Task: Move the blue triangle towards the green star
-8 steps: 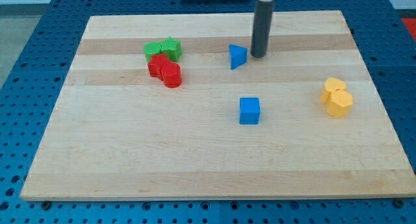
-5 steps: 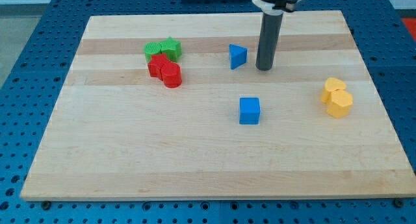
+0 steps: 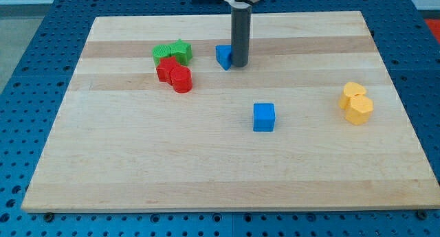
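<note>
My tip has pushed the blue triangle left, nearer the green star.

A lab bench: wooden board on blue perforated table, small coloured test blocks.

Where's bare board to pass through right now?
Free: the strip below the blue cube, and between it and the yellow blocks. Crowded: upper left, where my tip touches the blue triangle near the green star and red blocks.
</note>
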Controlling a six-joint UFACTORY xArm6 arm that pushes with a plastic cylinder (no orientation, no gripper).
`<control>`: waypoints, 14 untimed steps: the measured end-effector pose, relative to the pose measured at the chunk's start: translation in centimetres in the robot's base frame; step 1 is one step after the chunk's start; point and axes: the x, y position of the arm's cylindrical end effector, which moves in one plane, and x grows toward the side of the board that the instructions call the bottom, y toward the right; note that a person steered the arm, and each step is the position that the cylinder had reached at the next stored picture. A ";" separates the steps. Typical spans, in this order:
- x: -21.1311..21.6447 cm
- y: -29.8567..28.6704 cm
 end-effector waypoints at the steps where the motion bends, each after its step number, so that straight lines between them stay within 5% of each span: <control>1: 0.0 -1.2; 14: -2.4 -1.7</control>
